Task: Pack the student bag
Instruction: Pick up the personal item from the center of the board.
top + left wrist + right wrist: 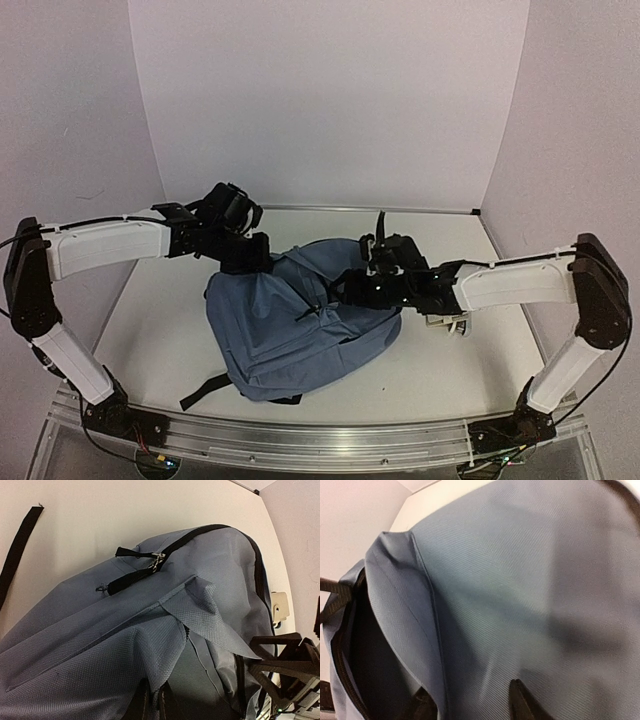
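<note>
Claw, left point(152, 696): clamped shut on a fold of slate-blue cloth at the rim of the student bag point(270, 330), lower centre of the left wrist view.

Claw, right point(470, 702): fingers parted to a middling gap and set against the bag's flap, beside the dark main opening point(355, 660) at lower left. No clamp on the cloth evident.

Student bag: lying at centre frame of the overhead view on the tabletop point(150, 330), with a black strap point(205, 390) trailing toward lower left. Zipper pull point(157, 559) at upper centre of the left wrist view, apart from both claws.

Pale object point(447, 322): under the right arm, centre right; too hidden to name.

Step in hand, as judged: spreading the mouth of the bag for loading. Next move likely calls for a firm hold of the rim by the left claw and a move away from the bag to the pale object by the right.

Arm poses: left forearm level from the left edge, wrist bent down onto the bag's upper left. Right forearm level from the right edge, wrist over the bag's upper right.
</note>
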`<state>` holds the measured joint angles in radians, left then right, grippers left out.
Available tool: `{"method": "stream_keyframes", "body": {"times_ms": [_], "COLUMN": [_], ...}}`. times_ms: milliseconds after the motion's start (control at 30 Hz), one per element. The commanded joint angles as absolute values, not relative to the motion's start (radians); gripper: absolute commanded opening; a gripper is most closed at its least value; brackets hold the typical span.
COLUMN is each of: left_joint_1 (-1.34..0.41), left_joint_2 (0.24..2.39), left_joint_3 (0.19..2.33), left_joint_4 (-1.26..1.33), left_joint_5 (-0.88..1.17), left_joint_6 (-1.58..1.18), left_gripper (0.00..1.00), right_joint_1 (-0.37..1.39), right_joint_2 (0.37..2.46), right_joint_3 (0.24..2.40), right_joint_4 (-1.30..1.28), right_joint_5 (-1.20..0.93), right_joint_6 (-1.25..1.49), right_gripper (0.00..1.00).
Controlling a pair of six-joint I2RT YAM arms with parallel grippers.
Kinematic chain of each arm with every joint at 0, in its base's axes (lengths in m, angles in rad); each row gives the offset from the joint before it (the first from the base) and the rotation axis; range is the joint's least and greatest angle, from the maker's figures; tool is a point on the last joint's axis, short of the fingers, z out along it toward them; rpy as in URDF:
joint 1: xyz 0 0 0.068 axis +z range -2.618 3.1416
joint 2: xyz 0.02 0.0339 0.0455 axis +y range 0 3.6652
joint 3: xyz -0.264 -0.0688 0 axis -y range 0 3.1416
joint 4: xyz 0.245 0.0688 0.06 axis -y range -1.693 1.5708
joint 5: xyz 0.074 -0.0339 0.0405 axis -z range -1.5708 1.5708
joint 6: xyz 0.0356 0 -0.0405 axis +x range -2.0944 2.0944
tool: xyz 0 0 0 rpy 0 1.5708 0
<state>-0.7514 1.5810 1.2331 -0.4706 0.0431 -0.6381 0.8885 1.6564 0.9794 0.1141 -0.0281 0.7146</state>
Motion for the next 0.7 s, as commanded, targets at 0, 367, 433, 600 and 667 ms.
{"method": "stream_keyframes", "body": {"times_ms": [0, 367, 433, 600, 667], "left_joint_1": [-0.733, -0.714, -0.712, -0.706, -0.705], "left_joint_2": [1.512, 1.522, 1.521, 1.513, 1.513], "left_joint_3": [1.235, 1.214, 1.211, 1.207, 1.207], "left_joint_4": [-0.383, -0.343, -0.346, -0.345, -0.343], "left_joint_5": [0.102, 0.159, 0.161, 0.164, 0.171], "left_joint_6": [-0.598, -0.585, -0.582, -0.576, -0.573], "left_gripper": [0.0, 0.0, 0.0, 0.0, 0.0], "right_joint_1": [0.809, 0.376, 0.324, 0.297, 0.287], "right_joint_2": [1.482, 1.297, 1.275, 1.253, 1.257], "right_joint_3": [0.963, 0.693, 0.66, 0.624, 0.609], "right_joint_4": [-0.075, -0.138, -0.14, -0.16, -0.162], "right_joint_5": [0.069, -0.05, -0.047, 0.001, 0.021], "right_joint_6": [0.661, 0.668, 0.681, 0.696, 0.698], "right_gripper": [0.68, 0.9, 0.9, 0.9, 0.89]}}
